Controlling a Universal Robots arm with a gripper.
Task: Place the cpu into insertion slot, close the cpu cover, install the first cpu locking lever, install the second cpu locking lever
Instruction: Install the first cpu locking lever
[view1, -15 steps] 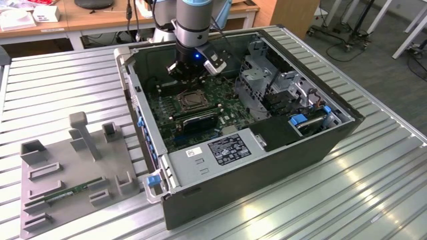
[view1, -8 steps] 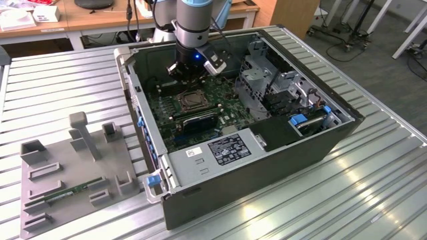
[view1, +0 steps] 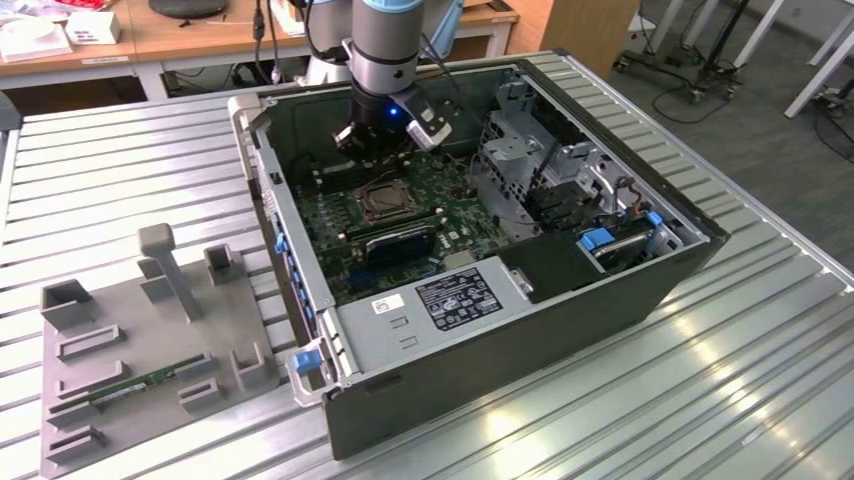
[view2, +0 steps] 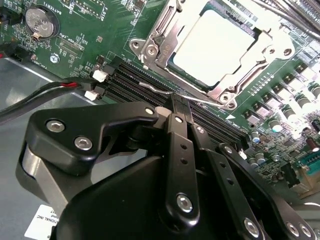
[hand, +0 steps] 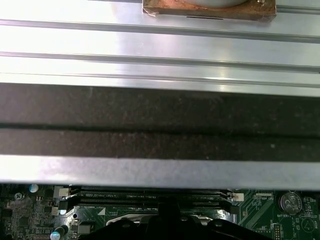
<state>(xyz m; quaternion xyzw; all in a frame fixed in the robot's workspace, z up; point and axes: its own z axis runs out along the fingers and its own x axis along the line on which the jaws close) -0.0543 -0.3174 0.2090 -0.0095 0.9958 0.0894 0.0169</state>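
The arm (view1: 380, 55) is a stout silver-grey tube. In the exterior view it has a light-blue cap (view1: 390, 5) at its 12 o'clock end. A small blue light (view1: 391, 112) glows at 6 o'clock on the dark wrist housing, and a pale grey camera block (view1: 434, 128) sits at 4 o'clock. In the second wrist view the gripper (view2: 178, 102) is matt black. It has rounded knuckle plates and long flat link bars pinned with shiny silver screws (view2: 55, 125). Its fingers (view2: 176, 135) taper to slim tips that meet.

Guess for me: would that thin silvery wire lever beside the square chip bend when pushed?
Probably springy: the thin silvery wire lever is a slim metal rod. Its shiny, rounded surface looks slippery, so the black hand might slide off.
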